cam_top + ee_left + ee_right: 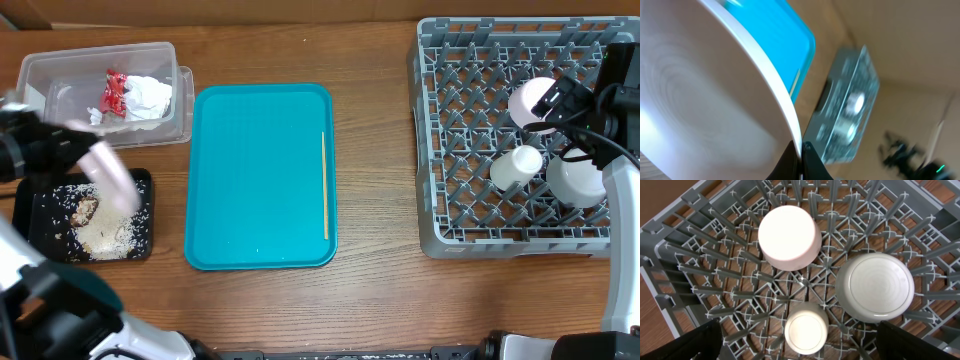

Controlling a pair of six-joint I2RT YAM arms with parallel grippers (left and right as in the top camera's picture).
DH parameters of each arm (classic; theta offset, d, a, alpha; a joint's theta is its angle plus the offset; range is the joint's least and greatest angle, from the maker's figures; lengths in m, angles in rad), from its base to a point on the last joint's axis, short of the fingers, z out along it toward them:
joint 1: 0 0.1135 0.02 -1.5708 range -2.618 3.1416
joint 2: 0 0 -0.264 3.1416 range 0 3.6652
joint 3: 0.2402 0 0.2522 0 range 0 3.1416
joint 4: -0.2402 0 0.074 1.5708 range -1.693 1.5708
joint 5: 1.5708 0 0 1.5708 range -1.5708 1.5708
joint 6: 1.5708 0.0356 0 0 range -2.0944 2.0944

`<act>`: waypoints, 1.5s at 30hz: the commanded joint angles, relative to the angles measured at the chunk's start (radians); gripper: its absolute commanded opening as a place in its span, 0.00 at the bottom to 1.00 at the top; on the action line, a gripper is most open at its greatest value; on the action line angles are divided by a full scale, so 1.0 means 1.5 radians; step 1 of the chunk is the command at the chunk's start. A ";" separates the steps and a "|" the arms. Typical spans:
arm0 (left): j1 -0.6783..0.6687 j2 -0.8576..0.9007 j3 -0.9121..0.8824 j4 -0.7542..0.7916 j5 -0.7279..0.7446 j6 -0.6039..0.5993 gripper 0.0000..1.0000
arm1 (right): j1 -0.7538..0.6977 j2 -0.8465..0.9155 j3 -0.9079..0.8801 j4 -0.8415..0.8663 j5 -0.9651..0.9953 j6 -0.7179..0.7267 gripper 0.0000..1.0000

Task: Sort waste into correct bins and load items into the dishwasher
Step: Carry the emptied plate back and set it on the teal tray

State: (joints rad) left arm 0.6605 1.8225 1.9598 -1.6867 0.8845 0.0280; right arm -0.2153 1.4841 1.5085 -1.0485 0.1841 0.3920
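**Operator:** Where's the large plate right now?

**Spotter:** Your left tool (801, 154) is clamped on its rim. It holds the plate (705, 100) tilted above the black tray (148, 240) at the left end of the bench (380, 300). I'd say the tilt is there to let scraps slide off. Pale crumbs (110, 235) and a brown scrap (85, 210) already lie in that tray.

**Operator:** And the paper waste?

**Spotter:** The napkins (150, 97) and the red wrapper (115, 90) sit in the clear tub (60, 70), kept apart from the food.

**Operator:** My other arm?

**Spotter:** Your right tool (800, 325) hangs over the rack (690, 255) with its jaws wide apart, holding nothing. Below it a bowl (789, 236), a second round dish (875, 286) and a small cup (806, 331) stand upside down among the pegs, probably so they drain.

**Operator:** What's left?

**Spotter:** By my reading, the plate has yet to go to the rack. A thin stick (324, 185) lies on the teal tray (250, 180). You're only pinching the plate's rim, so it could swing.
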 commanded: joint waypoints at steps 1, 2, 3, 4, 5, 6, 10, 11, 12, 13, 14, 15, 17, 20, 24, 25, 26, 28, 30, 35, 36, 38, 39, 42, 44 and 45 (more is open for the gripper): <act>-0.130 -0.055 0.001 -0.001 -0.059 -0.005 0.04 | -0.001 -0.001 0.006 0.002 0.007 0.001 1.00; -0.176 -0.060 0.000 0.003 -0.070 -0.010 0.04 | -0.001 -0.001 0.006 0.002 0.007 0.001 1.00; -0.228 -0.062 0.001 0.014 -0.082 -0.013 0.04 | -0.001 -0.001 0.006 0.002 0.007 0.001 1.00; -0.272 -0.062 0.000 0.026 -0.101 -0.023 0.04 | -0.001 -0.001 0.006 0.002 0.007 0.001 1.00; -0.310 -0.061 0.000 0.038 -0.124 -0.039 0.04 | -0.001 -0.001 0.006 0.002 0.007 0.001 1.00; -0.357 -0.060 0.000 0.058 -0.165 -0.066 0.04 | -0.001 -0.001 0.006 0.002 0.007 0.001 1.00; -0.542 -0.051 0.000 0.128 -0.413 -0.232 0.04 | -0.001 -0.001 0.006 0.002 0.007 0.001 1.00; -0.584 -0.046 0.000 0.145 -0.468 -0.257 0.04 | -0.001 -0.001 0.006 0.002 0.007 0.001 1.00; -0.625 -0.038 0.000 0.162 -0.521 -0.277 0.04 | -0.001 -0.001 0.006 0.002 0.007 0.001 1.00; -0.662 -0.027 0.000 0.176 -0.568 -0.296 0.04 | -0.001 -0.001 0.006 0.002 0.007 0.001 1.00; -0.694 -0.017 0.000 0.187 -0.608 -0.315 0.04 | -0.001 -0.001 0.006 0.002 0.007 0.001 1.00; -0.722 -0.004 0.000 0.195 -0.645 -0.334 0.04 | -0.001 -0.001 0.006 0.002 0.007 0.001 1.00; -0.768 0.025 0.000 0.202 -0.710 -0.366 0.04 | -0.001 -0.001 0.006 0.002 0.007 0.001 1.00; -0.801 0.080 0.000 0.203 -0.759 -0.403 0.04 | -0.001 -0.001 0.006 0.002 0.007 0.001 1.00; -0.802 0.160 0.000 0.204 -0.751 -0.425 0.04 | -0.001 -0.001 0.006 0.002 0.007 0.001 1.00; -0.801 0.174 0.000 0.205 -0.751 -0.429 0.04 | -0.001 -0.001 0.006 0.002 0.007 0.001 1.00; -0.801 0.188 0.000 0.209 -0.751 -0.429 0.04 | -0.001 -0.001 0.006 0.002 0.007 0.001 1.00; -0.801 0.212 0.000 0.222 -0.745 -0.428 0.04 | -0.001 -0.001 0.006 0.002 0.007 0.001 1.00; -0.801 0.232 0.000 0.236 -0.743 -0.428 0.04 | -0.001 -0.001 0.006 0.002 0.007 0.001 1.00; -0.801 0.254 0.000 0.250 -0.726 -0.428 0.06 | -0.001 -0.001 0.006 0.002 0.007 0.001 1.00; -0.801 0.254 0.000 0.250 -0.726 -0.428 0.09 | -0.001 -0.001 0.006 0.002 0.007 0.001 1.00; -0.801 0.254 0.000 0.252 -0.726 -0.428 0.15 | -0.001 -0.001 0.006 0.002 0.007 0.001 1.00; -0.801 0.254 0.000 0.252 -0.726 -0.428 0.16 | -0.001 -0.001 0.006 0.002 0.007 0.001 1.00; -0.801 0.254 0.000 0.253 -0.729 -0.428 0.18 | -0.001 -0.001 0.006 0.002 0.007 0.001 1.00; -0.801 0.254 0.000 0.253 -0.729 -0.428 0.29 | -0.001 -0.001 0.006 0.002 0.007 0.001 1.00; -0.801 0.254 0.000 0.252 -0.729 -0.428 0.31 | -0.001 -0.001 0.006 0.002 0.007 0.001 1.00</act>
State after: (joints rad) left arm -0.5453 2.1975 1.9564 -1.3113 -0.1967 -0.6022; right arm -0.2153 1.4841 1.5085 -1.0481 0.1841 0.3920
